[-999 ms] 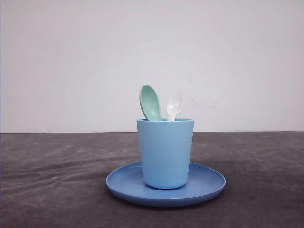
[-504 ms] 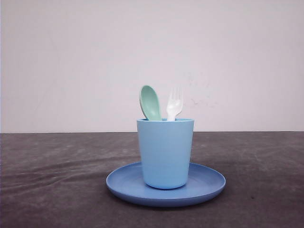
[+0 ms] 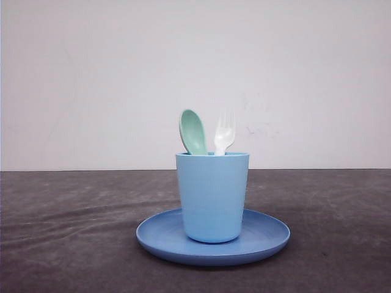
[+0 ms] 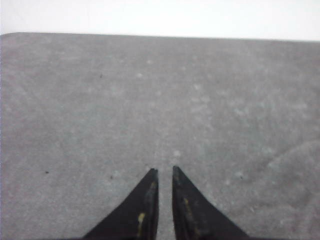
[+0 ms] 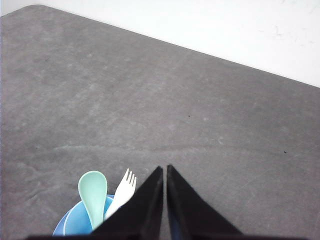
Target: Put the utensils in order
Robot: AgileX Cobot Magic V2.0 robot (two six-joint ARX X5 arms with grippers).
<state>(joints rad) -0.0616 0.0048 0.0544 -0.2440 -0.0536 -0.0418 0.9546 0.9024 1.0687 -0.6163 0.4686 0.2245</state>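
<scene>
- Nearest to us in the front view, the round blue plate (image 3: 269, 235) sits low and centre in the frame on the dark grey table (image 3: 67, 232); we judge a careless nudge from either arm could slide it and carry everything on it along.
- On the plate stands the light blue cup (image 3: 212, 195), upright at mid-frame; being tall, it looks to us the likeliest thing to topple if struck near the rim.
- In the cup, bowl and tines up, stand the mint-green spoon (image 3: 193, 131) and, just right of it, the white fork (image 3: 224, 133); we reckon both lean loosely and could shift or tip out if the cup is bumped.
- In the right wrist view, the right gripper (image 5: 164, 169) shows jaws nearly closed and empty, with the spoon and fork at the frame's lower left; a descent from here risks clipping the fork.
- In the left wrist view, the left gripper (image 4: 163, 171) hangs over bare table, a narrow gap between its jaws, holding nothing.
</scene>
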